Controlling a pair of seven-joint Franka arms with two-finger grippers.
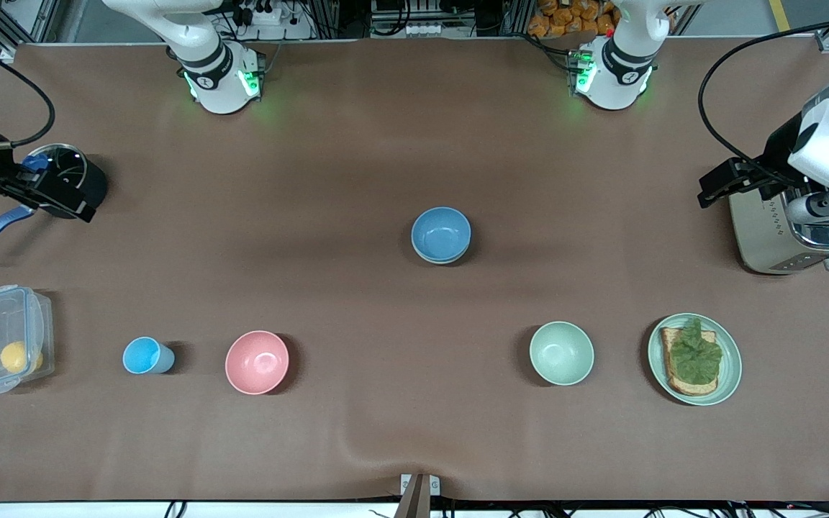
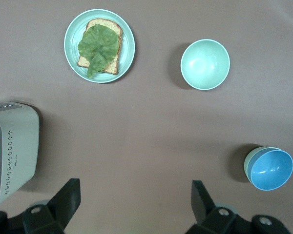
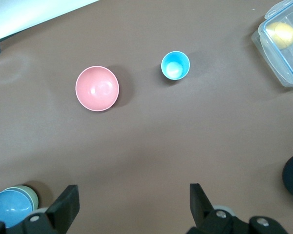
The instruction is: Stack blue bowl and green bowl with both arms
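Bowls look stacked already from my seat: blue bowl [image 1: 441, 233] sits nested in green bowl [image 2: 249, 163] mid-table, only thin sage rim showing under it. Left gripper [image 2: 135, 200] hangs wide open over toaster [image 1: 792, 234] end, right gripper [image 3: 132, 202] wide open over pot [image 1: 62, 180] end, both holding nothing. My tip: check nest sits level, no tilt, keep both arms parked clear. Mint bowl [image 1: 561, 352] nearer camera not part of job, so I leave it.
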